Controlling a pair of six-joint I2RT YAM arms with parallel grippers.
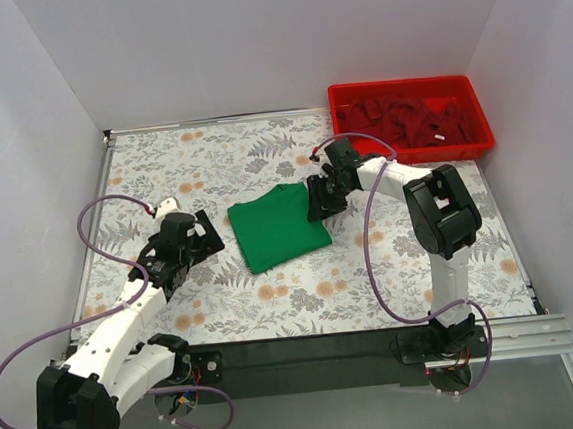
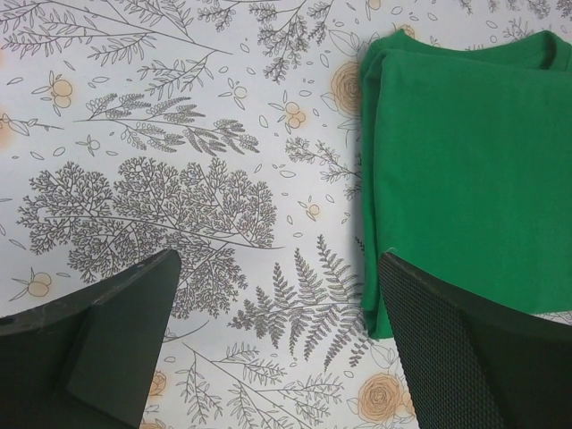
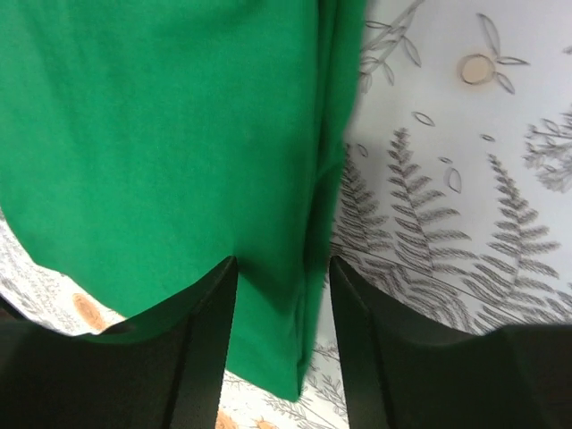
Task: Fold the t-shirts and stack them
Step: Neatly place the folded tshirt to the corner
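One green t-shirt (image 1: pixel 276 230) lies folded at the middle of the counter (image 1: pixel 274 306), slightly longer from 8 to 2 o'clock, neckline toward 12. My right gripper (image 1: pixel 318 204) sits open astride its 3 o'clock edge. My left gripper (image 1: pixel 205 236) gapes at 9.

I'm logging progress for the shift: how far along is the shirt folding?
Done: the green t-shirt lies folded into a compact rectangle on the table. In hand: the right claw straddles its right edge, jaws apart around the cloth, while the left claw hovers open beside its left side, touching nothing. Left: the dark red t-shirts sit heaped in the red bin, unfolded, and no stack exists yet.
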